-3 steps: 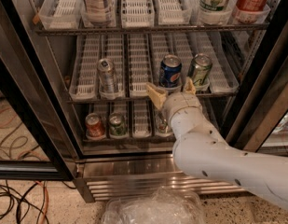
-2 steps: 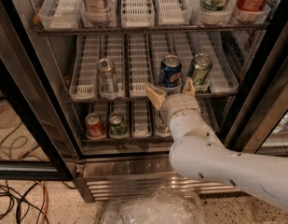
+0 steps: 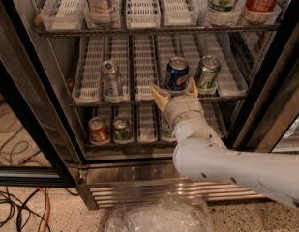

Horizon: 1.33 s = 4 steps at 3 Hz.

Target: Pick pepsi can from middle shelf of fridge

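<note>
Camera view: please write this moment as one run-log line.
tool: open, at front of middle shelf | pepsi can: upright, facing tool, not yet gripped | phase: pre-grasp

Your gripper [image 3: 176,93] sits just before the pepsi can [image 3: 177,73].
On the middle shelf [image 3: 143,66], a second can [image 3: 207,73] stands right of it.

We count three cans on the middle shelf [image 3: 144,71] — one pepsi can [image 3: 177,74], one silver can [image 3: 110,79], one green-silver can [image 3: 207,73] — then a red can [image 3: 98,130] and a green can [image 3: 121,129] on the lowest rack [image 3: 147,124], and one gripper [image 3: 175,92], fingers spread, at the middle shelf's front edge.
</note>
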Motion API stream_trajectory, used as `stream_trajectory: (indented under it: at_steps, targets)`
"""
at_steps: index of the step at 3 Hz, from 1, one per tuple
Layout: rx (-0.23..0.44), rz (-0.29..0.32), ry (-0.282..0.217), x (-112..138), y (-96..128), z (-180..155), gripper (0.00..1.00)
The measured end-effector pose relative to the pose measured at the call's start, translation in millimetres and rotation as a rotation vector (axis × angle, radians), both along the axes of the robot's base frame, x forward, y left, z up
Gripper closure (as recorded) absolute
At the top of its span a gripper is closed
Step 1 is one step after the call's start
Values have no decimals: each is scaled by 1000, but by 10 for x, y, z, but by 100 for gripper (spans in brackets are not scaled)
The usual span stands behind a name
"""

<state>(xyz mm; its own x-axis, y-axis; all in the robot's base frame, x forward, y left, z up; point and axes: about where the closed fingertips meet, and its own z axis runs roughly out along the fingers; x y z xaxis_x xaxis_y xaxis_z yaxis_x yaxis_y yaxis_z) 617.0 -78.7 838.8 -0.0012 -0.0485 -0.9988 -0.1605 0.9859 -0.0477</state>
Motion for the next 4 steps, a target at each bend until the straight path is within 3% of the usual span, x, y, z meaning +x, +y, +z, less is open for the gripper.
stream_trajectory:
  at_steps: [2,4]
  targets:
    - [-5,-16,-57,267,-74,54,27]
    - [-9,-10,-46,580,-62,-33,27]
